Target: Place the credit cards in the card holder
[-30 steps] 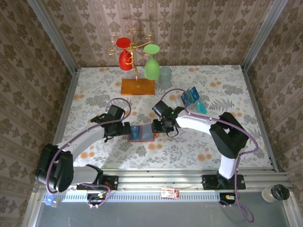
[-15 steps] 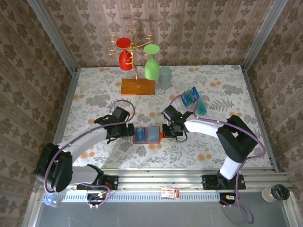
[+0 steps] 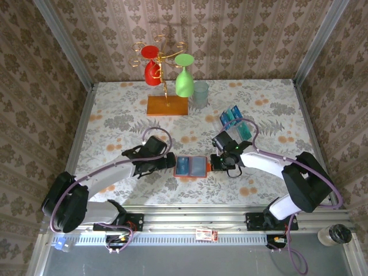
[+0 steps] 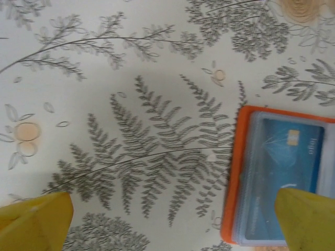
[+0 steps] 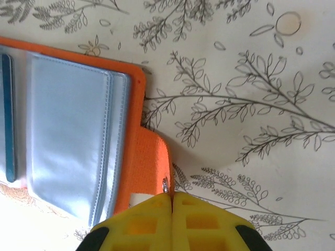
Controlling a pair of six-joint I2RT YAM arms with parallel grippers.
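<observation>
You find the card holder (image 3: 191, 167) lying open and flat on the flowered table (image 3: 115, 115), near its front edge and between the two grippers. Its orange cover is down and its grey-blue pockets face up.

The overhead view gives you only two bluish panels in an orange frame. The left wrist view adds that one blue card (image 4: 285, 151) sits inside a clear pocket on that side. The right wrist view shows the pockets on the other half pale and unfilled, and an orange tab (image 5: 154, 162) projecting from the cover's edge. The remaining credit cards (image 3: 232, 117), blue and teal, stand in a cluster beyond the right arm, well apart from the holder.

The right gripper (image 5: 171, 209) is fully closed, its yellow fingers pressed together. They meet on the edge of the orange tab, so it has the card holder pinched by that tab.

The left gripper (image 4: 170, 225) stands wide open and grips nothing. One fingertip (image 4: 34, 219) is over bare table. The other overlaps the holder's near corner in its own view, but you cannot tell whether it makes contact. From overhead, this gripper sits just beside the holder's left edge.
</observation>
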